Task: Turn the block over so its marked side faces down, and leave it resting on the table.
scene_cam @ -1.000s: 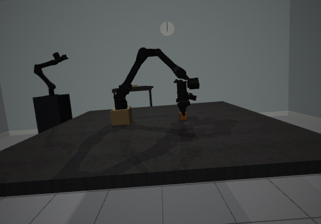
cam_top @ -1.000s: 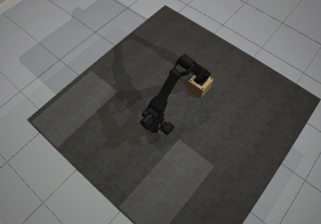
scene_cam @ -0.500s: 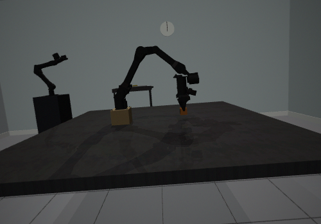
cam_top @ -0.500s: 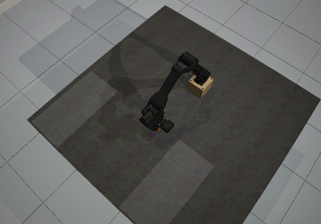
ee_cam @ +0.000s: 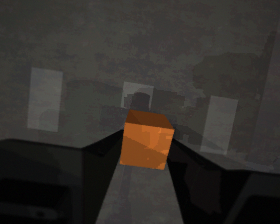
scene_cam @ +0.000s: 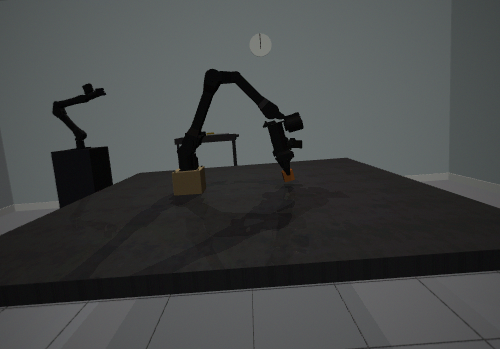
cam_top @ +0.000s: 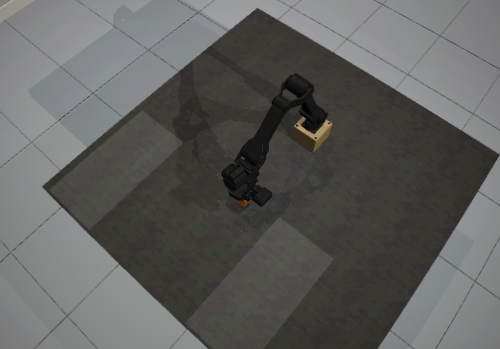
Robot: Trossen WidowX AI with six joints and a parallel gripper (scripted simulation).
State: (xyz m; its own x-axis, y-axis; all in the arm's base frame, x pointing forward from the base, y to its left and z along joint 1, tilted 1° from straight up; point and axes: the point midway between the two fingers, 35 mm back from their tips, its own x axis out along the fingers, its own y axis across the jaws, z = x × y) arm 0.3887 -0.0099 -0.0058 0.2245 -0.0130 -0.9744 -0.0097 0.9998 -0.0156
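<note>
Dark, mottled table (cam_top: 380,173) (scene_cam: 150,243) (ee_cam: 81,30), broad, under everything. Black arm (cam_top: 270,125) (scene_cam: 201,110) arched over it from wooden base box (cam_top: 304,139) (scene_cam: 189,183). Gripper (cam_top: 243,199) (scene_cam: 287,171) (ee_cam: 145,137) pointing down, fingers closed on orange block (cam_top: 243,203) (scene_cam: 289,176) (ee_cam: 146,146), well apart from box.
</note>
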